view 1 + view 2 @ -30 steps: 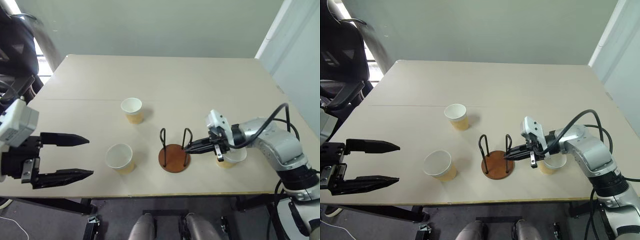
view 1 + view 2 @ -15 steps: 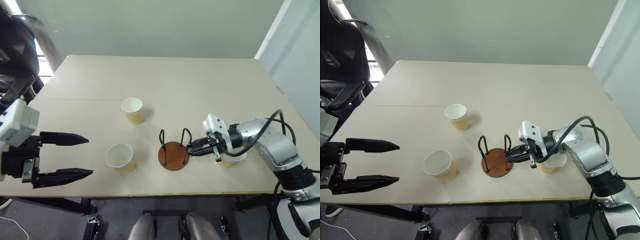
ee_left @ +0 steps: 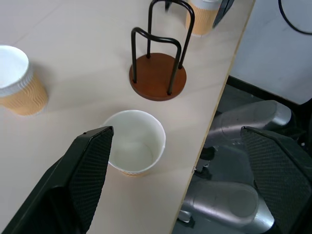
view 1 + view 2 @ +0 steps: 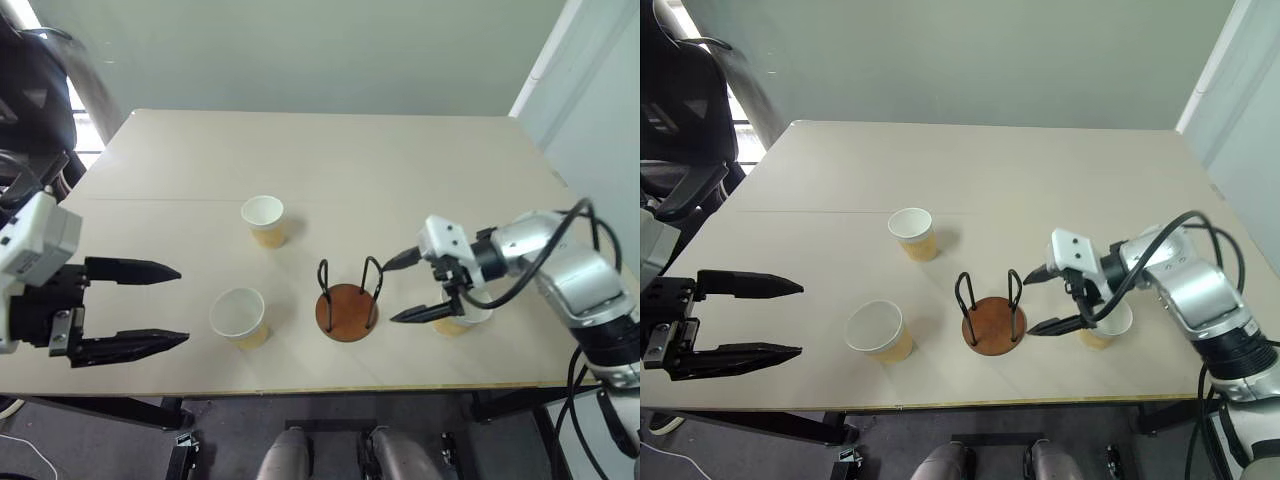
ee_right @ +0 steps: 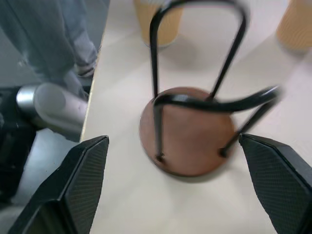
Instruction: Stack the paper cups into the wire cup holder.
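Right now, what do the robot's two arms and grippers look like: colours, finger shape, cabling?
Both grippers carry two long black fingers tapering to points. The left gripper has a black body under a white boxy wrist block. The right gripper sits behind a small white block on a rounded silver-grey arm, with black cables looping along it. In the left wrist view the inner faces of the fingers show a fine cross-hatched texture.

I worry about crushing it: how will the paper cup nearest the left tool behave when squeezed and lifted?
The paper cup is probably light, being empty and thin-walled. Its open mouth likely flexes under a hard squeeze, so a gentle grip seems wise. Standing upright on its narrow base, it may tip if nudged by the left tool.
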`<state>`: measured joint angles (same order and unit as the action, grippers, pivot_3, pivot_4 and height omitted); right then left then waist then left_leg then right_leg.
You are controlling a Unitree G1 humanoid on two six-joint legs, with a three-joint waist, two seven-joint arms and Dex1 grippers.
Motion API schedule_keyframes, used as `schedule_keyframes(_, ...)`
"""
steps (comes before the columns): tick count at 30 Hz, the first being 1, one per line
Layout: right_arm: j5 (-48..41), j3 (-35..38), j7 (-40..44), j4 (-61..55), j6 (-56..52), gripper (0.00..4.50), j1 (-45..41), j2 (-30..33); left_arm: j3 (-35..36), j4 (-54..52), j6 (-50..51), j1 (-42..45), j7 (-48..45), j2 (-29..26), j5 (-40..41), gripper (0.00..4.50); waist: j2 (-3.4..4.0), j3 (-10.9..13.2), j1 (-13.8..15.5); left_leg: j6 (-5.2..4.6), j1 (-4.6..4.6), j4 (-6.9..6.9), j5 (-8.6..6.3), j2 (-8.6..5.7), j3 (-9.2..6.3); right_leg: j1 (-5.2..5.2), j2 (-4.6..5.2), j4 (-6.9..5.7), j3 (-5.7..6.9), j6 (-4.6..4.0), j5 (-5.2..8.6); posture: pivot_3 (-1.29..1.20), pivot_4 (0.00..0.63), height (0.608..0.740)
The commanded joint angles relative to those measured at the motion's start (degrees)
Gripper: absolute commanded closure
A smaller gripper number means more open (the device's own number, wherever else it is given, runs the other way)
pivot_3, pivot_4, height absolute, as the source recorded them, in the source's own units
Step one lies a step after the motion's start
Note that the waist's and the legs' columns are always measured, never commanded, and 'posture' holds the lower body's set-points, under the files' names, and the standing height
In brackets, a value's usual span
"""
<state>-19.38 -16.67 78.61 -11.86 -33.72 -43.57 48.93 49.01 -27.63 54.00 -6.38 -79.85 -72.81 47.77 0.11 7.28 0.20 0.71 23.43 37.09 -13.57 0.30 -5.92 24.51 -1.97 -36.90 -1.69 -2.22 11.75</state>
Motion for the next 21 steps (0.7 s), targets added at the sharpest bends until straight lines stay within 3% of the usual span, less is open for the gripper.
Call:
schedule_keyframes(1,0.78,2.95,2.55,0.88,2.53,0.02,-3.40,3.25,-0.81,0.57,-1.78,1.29,-0.24,-0.52,-0.29,0.00,-0.02,-0.01,0.00,0.00,0.00,0.00,0.00,0.01,0.00,0.00,0.00,0.00,0.01,0.00,0.00,0.00,0.150,0.740)
schedule_keyframes(6,1.26,6.99,12.80,3.49,11.49,0.02,-0.84,16.71,-5.54,2.50,-3.47,8.34,0.12,-1.18,3.69,0.00,-0.01,0.00,1.32,-0.01,0.20,0.01,-0.02,-0.03,-0.04,0.10,0.03,0.06,0.02,0.00,0.01,0.00,0.150,0.740)
schedule_keyframes(10,-2.78,10.16,13.89,1.33,11.94,0.02,5.03,22.99,-7.44,4.20,-0.78,15.56,0.33,-1.81,11.22,0.00,-0.12,-0.07,1.44,0.12,0.25,0.01,-0.17,-0.03,0.00,0.15,0.03,0.05,0.04,0.22,-0.12,0.00,0.150,0.740)
schedule_keyframes(16,-7.18,14.74,12.60,-6.69,8.04,0.02,12.82,24.59,-10.22,6.14,-1.15,17.96,-0.91,-3.56,10.92,0.00,-0.07,-0.04,0.22,0.14,-0.01,-0.05,-0.17,0.00,0.11,-0.02,-0.02,-0.01,-0.03,0.48,-0.07,0.00,0.150,0.740)
schedule_keyframes(21,-5.85,12.66,8.82,-10.45,5.77,0.02,14.49,22.63,-9.98,7.14,-1.55,18.21,-2.64,-5.79,8.90,0.00,-0.07,-0.04,0.04,0.04,-0.09,0.00,-0.10,0.09,0.12,-0.15,-0.14,0.02,-0.08,0.52,0.10,0.00,0.150,0.740)
